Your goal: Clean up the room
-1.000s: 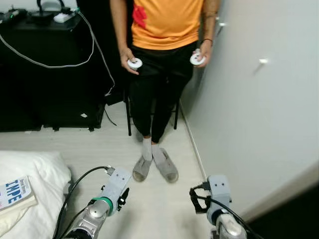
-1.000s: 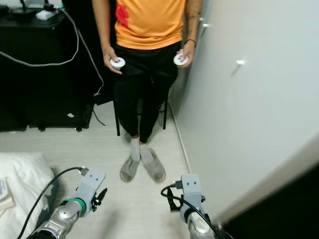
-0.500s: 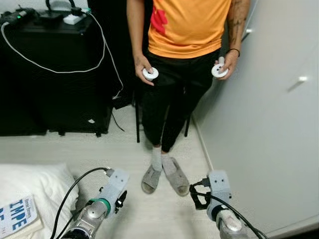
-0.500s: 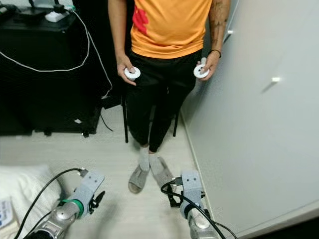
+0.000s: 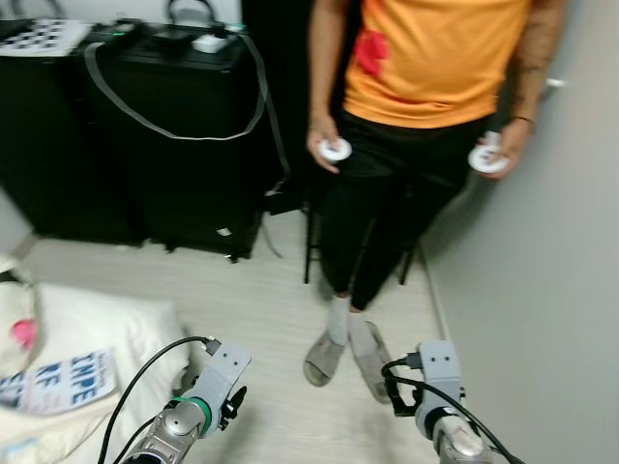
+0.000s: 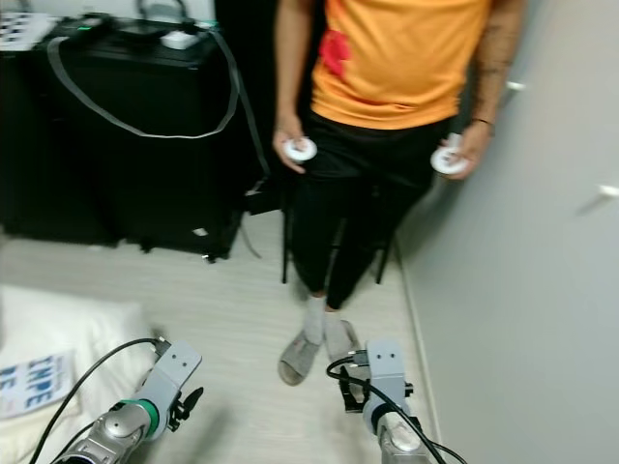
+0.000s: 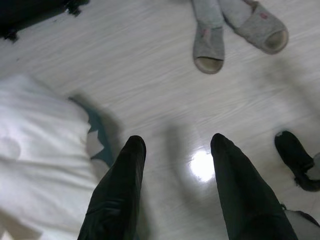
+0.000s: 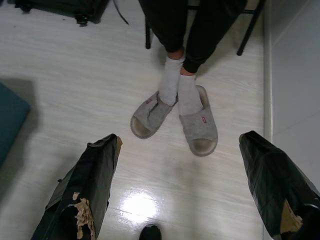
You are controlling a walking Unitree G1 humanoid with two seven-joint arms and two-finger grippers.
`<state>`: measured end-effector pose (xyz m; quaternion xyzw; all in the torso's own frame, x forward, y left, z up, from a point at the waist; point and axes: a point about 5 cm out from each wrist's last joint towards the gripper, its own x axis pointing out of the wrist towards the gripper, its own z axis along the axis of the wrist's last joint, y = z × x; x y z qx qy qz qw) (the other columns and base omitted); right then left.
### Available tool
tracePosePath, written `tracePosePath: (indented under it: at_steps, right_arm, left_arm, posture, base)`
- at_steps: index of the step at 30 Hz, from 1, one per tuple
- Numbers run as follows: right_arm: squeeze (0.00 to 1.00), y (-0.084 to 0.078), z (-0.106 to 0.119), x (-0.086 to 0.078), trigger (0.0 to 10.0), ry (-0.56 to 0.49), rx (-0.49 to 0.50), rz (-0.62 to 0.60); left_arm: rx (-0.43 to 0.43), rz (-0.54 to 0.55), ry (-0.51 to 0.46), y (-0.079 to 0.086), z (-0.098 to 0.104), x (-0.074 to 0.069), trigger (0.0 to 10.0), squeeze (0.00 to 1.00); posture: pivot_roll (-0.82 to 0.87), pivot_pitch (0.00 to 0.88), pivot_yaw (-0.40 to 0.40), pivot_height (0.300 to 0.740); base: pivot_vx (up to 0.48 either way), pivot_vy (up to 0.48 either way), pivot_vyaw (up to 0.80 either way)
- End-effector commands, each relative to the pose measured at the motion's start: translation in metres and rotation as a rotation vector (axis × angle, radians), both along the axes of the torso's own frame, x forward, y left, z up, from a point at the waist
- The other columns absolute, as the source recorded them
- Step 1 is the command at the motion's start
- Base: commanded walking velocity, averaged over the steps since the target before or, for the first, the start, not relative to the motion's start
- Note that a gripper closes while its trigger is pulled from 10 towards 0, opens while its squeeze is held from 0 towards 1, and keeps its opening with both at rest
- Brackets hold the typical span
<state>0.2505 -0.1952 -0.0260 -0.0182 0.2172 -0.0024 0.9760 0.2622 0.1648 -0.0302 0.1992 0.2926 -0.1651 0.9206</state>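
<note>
White bedding (image 5: 97,333) lies at the lower left, with a booklet printed in blue letters (image 5: 60,381) on top of it. Both arms hang low over the pale wood floor (image 5: 261,319). My left gripper (image 7: 177,141) is open above the bare floor, beside the edge of the bedding (image 7: 40,165). My right gripper (image 8: 179,140) is open too, with nothing between its fingers. It points at the grey slippers (image 8: 172,117) of a person standing in front of me.
The person in an orange shirt (image 5: 435,58) holds a white controller (image 5: 335,150) in each hand, in front of a black chair leg (image 5: 309,242). Black cabinets (image 5: 145,155) with a grey cable stand at the back left. A grey wall (image 5: 542,319) runs along the right.
The camera has swung to the left, so the person and the wall now sit further right and more of the bedding and cabinets shows. Both grippers stay open and low.
</note>
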Motion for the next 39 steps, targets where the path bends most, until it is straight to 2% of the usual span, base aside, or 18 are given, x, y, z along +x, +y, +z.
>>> tracePosePath:
  at_steps: [1,10,12,15,27,30,35,39]
  right_arm:
    - [0.00,-0.0022,-0.0049,-0.0070,10.0,0.018,0.012,-0.019]
    - [0.00,-0.0022,0.0011,-0.0031,10.0,-0.039,0.052,-0.045]
    - [0.00,-0.0025,0.0024,-0.0016,10.0,-0.039,-0.017,-0.009]
    - [0.00,-0.0021,0.0020,-0.0018,10.0,-0.034,-0.040,0.004]
    - [0.00,-0.0022,0.0013,-0.0029,10.0,-0.032,-0.026,0.005]
    - [0.00,-0.0009,0.0015,-0.0030,10.0,-0.039,0.005,0.001]
    - [0.00,-0.0009,0.0015,-0.0025,10.0,-0.036,-0.006,-0.005]
    - [0.00,-0.0014,0.0013,-0.0021,10.0,-0.031,0.003,-0.014]
  left_arm:
    - [0.006,0.003,0.023,0.0000,-0.0036,-0.0035,10.0,0.00]
    - [0.009,0.000,0.015,-0.0008,-0.0025,-0.0022,10.0,0.00]
    - [0.010,0.001,0.012,-0.0007,-0.0023,-0.0021,10.0,0.00]
    - [0.009,0.004,0.010,-0.0007,-0.0022,-0.0019,10.0,0.00]
    - [0.006,-0.002,0.002,-0.0036,-0.0009,-0.0002,10.0,0.00]
    - [0.004,-0.003,0.000,-0.0042,-0.0004,0.0005,10.0,0.00]
    - [-0.002,0.006,-0.007,-0.0045,0.0014,0.0028,10.0,0.00]
    - [-0.005,0.011,-0.008,-0.0042,0.0018,0.0033,10.0,0.00]
  posture:
    - [0.00,0.030,0.019,0.734]
    - [0.00,0.041,0.019,0.734]
    - [0.00,0.041,0.019,0.734]
    - [0.00,0.041,0.019,0.734]
    - [0.00,0.040,0.017,0.734]
    - [0.00,0.040,0.017,0.734]
    - [0.00,0.040,0.017,0.734]
    - [0.00,0.040,0.017,0.734]
  base:
    - [0.000,0.000,0.77]
    - [0.000,0.000,0.60]
    - [0.000,0.000,0.60]
    - [0.000,0.000,0.77]
    - [0.000,0.000,0.76]
    - [0.000,0.000,0.48]
    - [0.000,0.000,0.00]
    - [0.000,0.000,-0.80]
